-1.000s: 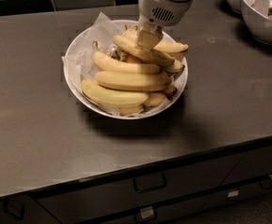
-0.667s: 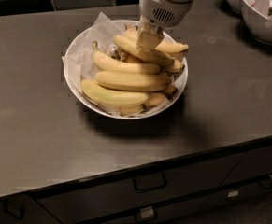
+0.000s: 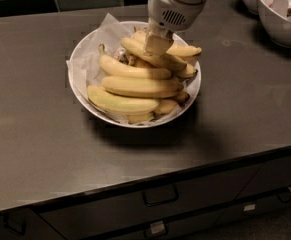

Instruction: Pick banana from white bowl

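The white bowl [image 3: 76,86], wide, shallow and lined with crumpled white paper [image 3: 92,51], stands on the dark counter left of centre. It holds a pile of several ripe yellow bananas. My gripper [image 3: 157,44] comes down from the white arm at the top and hovers over the topmost banana [image 3: 135,48], which lies diagonally across the back right of the pile. The part of that banana under the gripper is hidden. A large banana [image 3: 122,103] lies along the front of the bowl.
Two smaller, deeper white bowls [image 3: 282,16] with reddish contents stand at the back right corner. The counter's front edge [image 3: 185,171] runs below the bowl, with drawers and handles [image 3: 160,196] under it. A dark tiled wall is behind.
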